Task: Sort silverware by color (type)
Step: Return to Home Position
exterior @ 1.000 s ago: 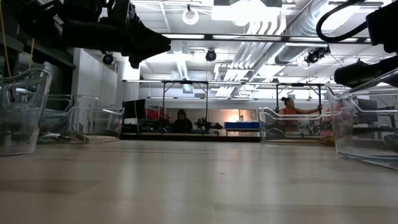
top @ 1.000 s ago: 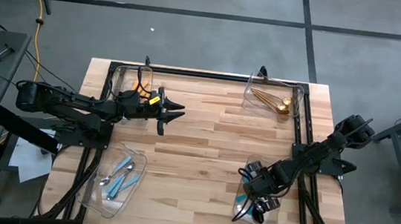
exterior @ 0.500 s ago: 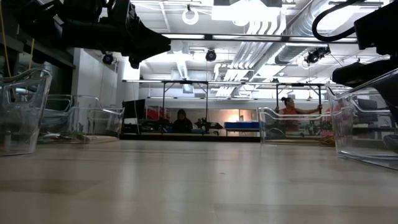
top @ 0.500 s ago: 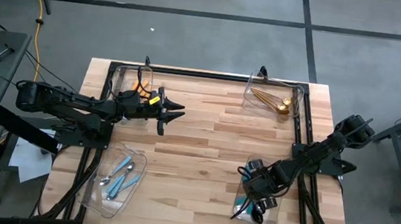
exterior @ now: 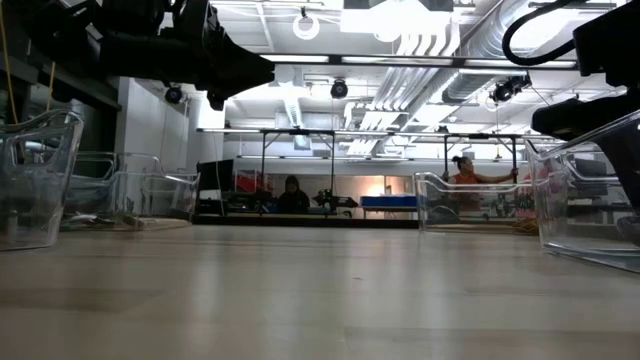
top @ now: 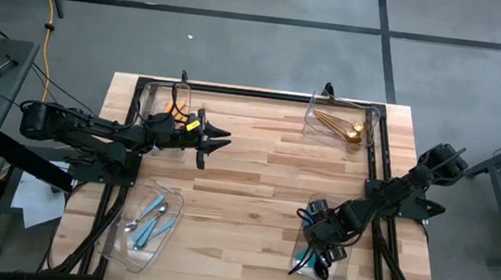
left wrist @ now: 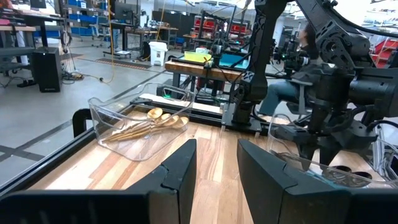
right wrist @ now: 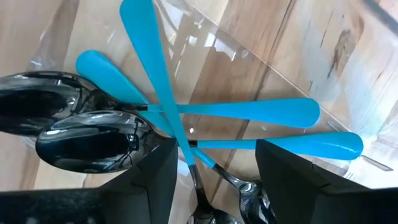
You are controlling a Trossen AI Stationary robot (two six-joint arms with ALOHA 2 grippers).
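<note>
High view: right gripper [top: 308, 253] over a clear bin [top: 345, 279], teal-handled spoons [top: 323, 269] under it. Left gripper [top: 216, 139] just beside orange-handled pieces [top: 176, 107].
Low view: left gripper hangs above table [exterior: 300, 300].
Left wrist: narrow gap, empty, gold spoons [left wrist: 149, 124] well ahead.
Right wrist: fingers apart, empty, teal-handled spoons directly beneath.

Orange-handled silverware [top: 177, 107] largely behind left arm [top: 93, 129]

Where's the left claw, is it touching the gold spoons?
Apart. The high view shows bare table between the left gripper and the gold spoons in their clear bin.
</note>
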